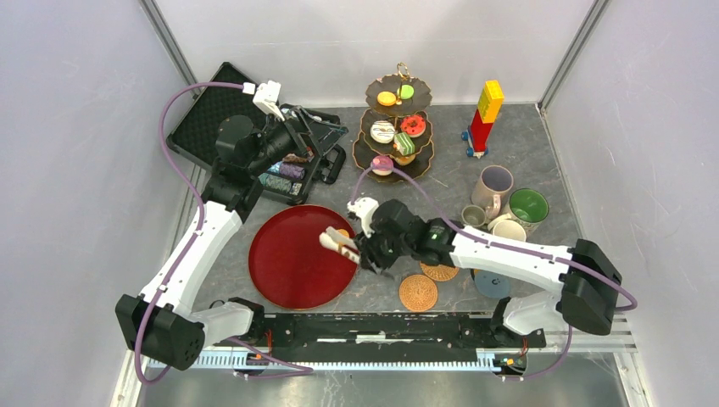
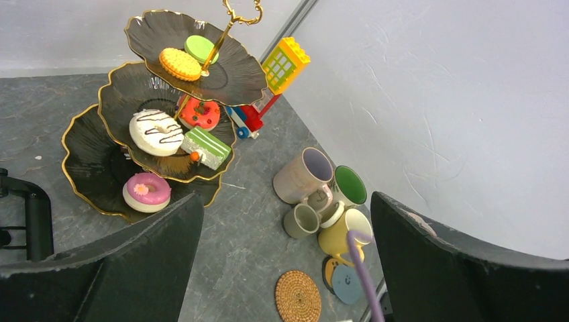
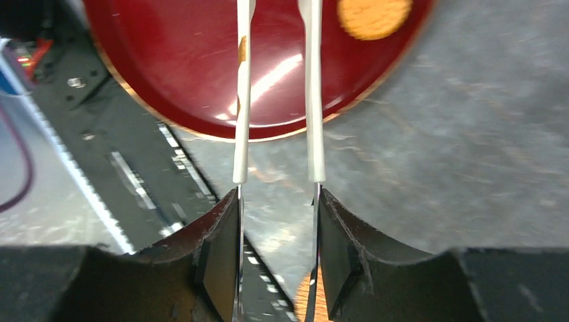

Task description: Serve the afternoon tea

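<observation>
The three-tier stand (image 1: 424, 161) stands at the back centre with several toy donuts, macarons and a cake on it; it also shows in the left wrist view (image 2: 87, 154). My right gripper (image 1: 366, 253) is shut on the metal tongs (image 1: 339, 244), whose white-tipped arms (image 3: 243, 100) reach over the red tray (image 1: 292, 263) beside an orange macaron (image 3: 374, 17) lying on it. My left gripper (image 1: 295, 140) is open and empty, held above the back left. The lilac (image 1: 493, 188), green-lined (image 1: 528, 206), yellow (image 1: 509, 230) and small grey (image 1: 473, 215) mugs cluster at the right.
Two wicker coasters (image 1: 418, 292) and a blue one (image 1: 492, 284) lie near the front edge under the right arm. A red-and-yellow block tower (image 1: 485, 114) stands at the back right. An open black case (image 1: 212, 119) sits at the back left.
</observation>
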`<state>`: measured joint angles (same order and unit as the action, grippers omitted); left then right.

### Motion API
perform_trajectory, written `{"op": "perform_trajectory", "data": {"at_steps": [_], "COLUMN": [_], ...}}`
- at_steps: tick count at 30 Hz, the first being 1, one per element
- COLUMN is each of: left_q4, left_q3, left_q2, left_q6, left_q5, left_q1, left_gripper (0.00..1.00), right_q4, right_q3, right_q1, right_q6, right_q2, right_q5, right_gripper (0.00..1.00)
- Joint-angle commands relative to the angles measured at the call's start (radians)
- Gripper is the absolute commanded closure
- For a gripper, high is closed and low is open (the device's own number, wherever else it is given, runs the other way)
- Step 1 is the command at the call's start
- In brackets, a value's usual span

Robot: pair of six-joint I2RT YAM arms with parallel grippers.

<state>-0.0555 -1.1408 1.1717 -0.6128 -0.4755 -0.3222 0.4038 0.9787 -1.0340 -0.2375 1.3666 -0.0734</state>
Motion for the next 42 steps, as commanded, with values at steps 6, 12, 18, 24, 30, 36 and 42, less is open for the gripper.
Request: {"op": "perform_trajectory", "data": {"at_steps": [6,12,18,24,30,36,42], "left_q4": [-0.041,-0.041,-0.041,-0.044,-0.044,-0.045,-0.058], "left_q3": [-0.010,-0.010,-0.009,-0.008,-0.008,-0.008,-0.007], "left_q2": [0.005,-0.004,-0.009,-0.010,-0.012,-0.011,-0.007], "left_q6": [-0.032,-0.032,-0.027,-0.040,-0.042,-0.042,-0.059], "left_q5": [-0.020,-0.018,-0.010,-0.020,-0.020,-0.019,-0.033], "left_q1": [-0.001,0.000,-0.001,-0.002,-0.001,-0.001,-0.001], "left_gripper": [0.00,0.00,0.00,0.00,0.00,0.00,0.00], "right_q4": [-0.227,-0.111,0.029,0.101,0.243,0.296,0.292], "right_q3": [-0.075,-0.051,0.016,0.071,0.212,0.273,0.286], "right_q1": [-0.084,-0.089,-0.113,-0.149,-0.196,-0.215,-0.216], "right_q6": [-0.394,-0.463,-0.502,-0.513,-0.489,-0.460,-0.419], "right_q2": [0.033,0.044,0.087,0.136,0.259,0.332,0.379], "right_q5": [-0.089,0.005,0.108,0.233,0.350,0.434,0.465], "right_gripper": [0.51,0.51,0.51,0.50,0.48,0.45,0.43]}}
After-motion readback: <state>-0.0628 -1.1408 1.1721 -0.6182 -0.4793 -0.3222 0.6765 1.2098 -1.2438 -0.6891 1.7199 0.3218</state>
